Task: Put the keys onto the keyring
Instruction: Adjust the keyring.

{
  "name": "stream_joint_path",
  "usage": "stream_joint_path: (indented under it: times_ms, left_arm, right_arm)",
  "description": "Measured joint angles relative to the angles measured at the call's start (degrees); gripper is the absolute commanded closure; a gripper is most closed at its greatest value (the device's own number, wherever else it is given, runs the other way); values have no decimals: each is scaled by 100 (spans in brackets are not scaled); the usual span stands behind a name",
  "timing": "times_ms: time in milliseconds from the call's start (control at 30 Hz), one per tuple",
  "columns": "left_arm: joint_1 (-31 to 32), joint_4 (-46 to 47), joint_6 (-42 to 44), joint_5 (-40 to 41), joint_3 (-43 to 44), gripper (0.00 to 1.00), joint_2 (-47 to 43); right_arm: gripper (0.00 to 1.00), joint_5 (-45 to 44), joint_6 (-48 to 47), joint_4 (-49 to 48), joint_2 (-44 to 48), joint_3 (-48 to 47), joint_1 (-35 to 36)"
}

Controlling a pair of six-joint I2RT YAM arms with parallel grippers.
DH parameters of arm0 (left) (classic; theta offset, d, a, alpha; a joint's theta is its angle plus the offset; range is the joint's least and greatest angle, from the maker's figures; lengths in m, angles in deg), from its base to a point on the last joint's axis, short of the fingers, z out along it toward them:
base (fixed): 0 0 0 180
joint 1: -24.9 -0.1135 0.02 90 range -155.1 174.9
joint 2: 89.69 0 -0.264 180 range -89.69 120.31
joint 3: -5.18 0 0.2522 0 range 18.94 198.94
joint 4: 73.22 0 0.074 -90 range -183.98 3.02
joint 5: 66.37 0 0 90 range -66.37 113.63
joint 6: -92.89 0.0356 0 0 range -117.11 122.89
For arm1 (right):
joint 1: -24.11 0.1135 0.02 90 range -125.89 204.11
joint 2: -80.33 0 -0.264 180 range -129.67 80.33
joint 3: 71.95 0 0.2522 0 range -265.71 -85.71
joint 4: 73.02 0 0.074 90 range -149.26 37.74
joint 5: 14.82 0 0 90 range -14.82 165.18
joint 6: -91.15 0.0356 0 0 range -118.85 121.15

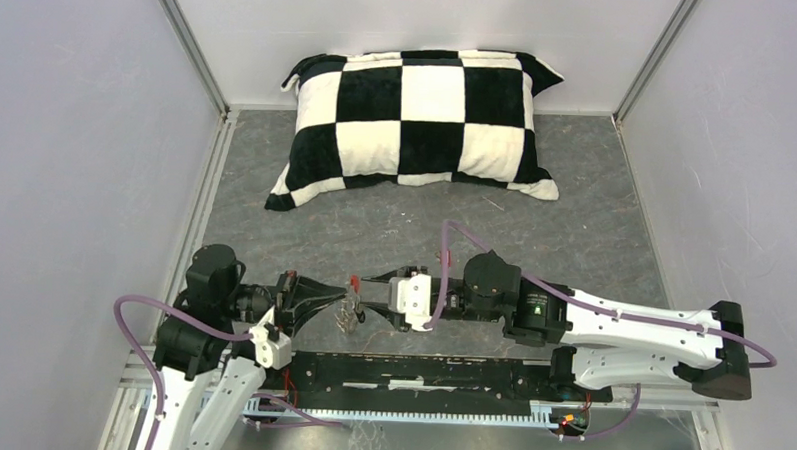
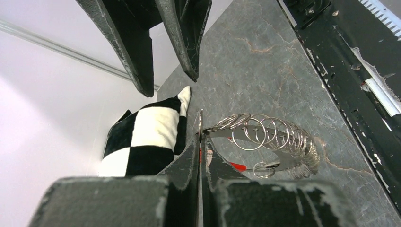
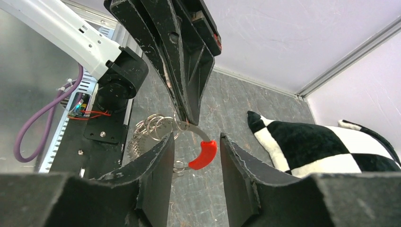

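Observation:
The keyring (image 2: pixel 283 142) is a silvery curved band strung with several small wire rings, with a short red section (image 3: pixel 204 155). It hangs well above the grey floor between the two arms (image 1: pixel 350 309). My left gripper (image 2: pixel 200 139) is shut on a thin ring at the band's near end, with the rest of the keyring swinging off to its right. My right gripper (image 3: pixel 196 138) faces it and stands open, the red section between its fingers and touching neither. The keys do not show in any view.
A black-and-white checkered pillow (image 1: pixel 418 121) lies at the back of the grey floor. A black rail with a toothed strip (image 1: pixel 419 371) runs along the near edge between the arm bases. White walls close in left, right and behind.

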Motion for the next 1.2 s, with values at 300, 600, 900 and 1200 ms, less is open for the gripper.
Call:
stream_joint_path:
  times_ms: [300,600,900,1200]
  left_arm:
    - [0,-81,-46,-153,177,98,221]
    - [0,-96,-455,-455,608,98,553]
    - [0,-98,-409,-684,704,98,485]
    - [0,-107,-173,-710,994,98,522]
  right_arm:
    - [63,153,-186,310,-321,-431,0]
    - [66,411,-221,376,-476,-503,9]
    - [70,428,-212,398,-402,-568,11]
    - [69,424,15,-221,225,-319,11]
